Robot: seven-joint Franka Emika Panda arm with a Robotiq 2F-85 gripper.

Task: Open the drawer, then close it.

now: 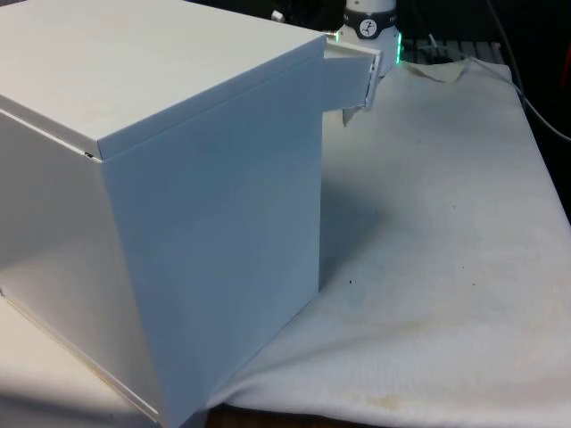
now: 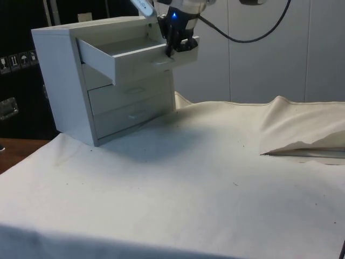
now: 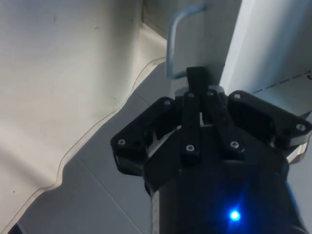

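Drawer out, claw at its handle

Drawer [image 2: 126, 56], the top one of a small white chest [image 2: 64, 81], stood pulled well out, its shallow tray bare inside. The chest sat on the bench [image 2: 205, 178] at about ten o'clock in the side view, three lower drawers shut beneath. The claw [image 2: 173, 49] met the drawer's front at the handle [image 3: 176, 39], its fingers [image 3: 196, 78] drawn together at the lower end of that bar; it looked clenched on the handle, though the contact itself was partly hidden.

Judging by this, the opening was done or nearly so, and the closing push lay ahead. That push would go best straight along the drawer's runners, square to the front, kept level so the tray did not cock and jam. A light chest of this sort might slide on the cloth [image 1: 446, 267], so a slow, even pace seemed wise.

The chest looked like painted sheet metal or board: flat, matt, sharp-edged. The handle was a thin bent rod, smooth and pale. The cloth was coarse, off-white, creased and faintly stained, rucked into a ridge at about three o'clock in the side view.
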